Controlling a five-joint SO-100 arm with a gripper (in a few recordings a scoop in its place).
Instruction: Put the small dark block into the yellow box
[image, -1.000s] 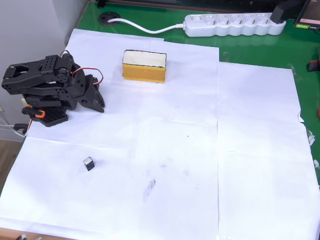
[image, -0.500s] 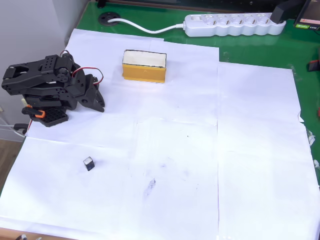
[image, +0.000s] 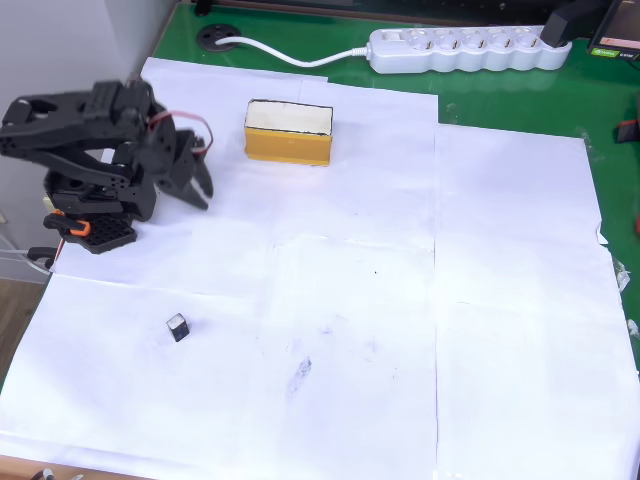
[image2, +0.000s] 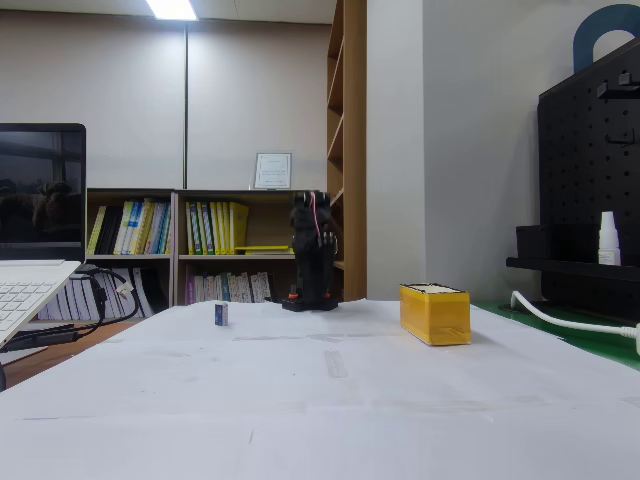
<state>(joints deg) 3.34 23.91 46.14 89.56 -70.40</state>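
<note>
Gripper (image: 197, 180) raised at far left, fingers slightly parted, nothing held, small dark block (image: 178, 326) nearer, yellow box (image: 288, 133) right.

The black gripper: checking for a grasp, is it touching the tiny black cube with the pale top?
Apart. The overhead view shows white paper between the gripper and the cube.

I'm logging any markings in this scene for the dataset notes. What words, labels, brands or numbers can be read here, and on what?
None can be read.
Framed notice on the bookshelf: print too small.
Book spines: blurred.
Green label at the table's far corner: too small.
Yellow box, small dark block, power strip: no visible text.
</note>
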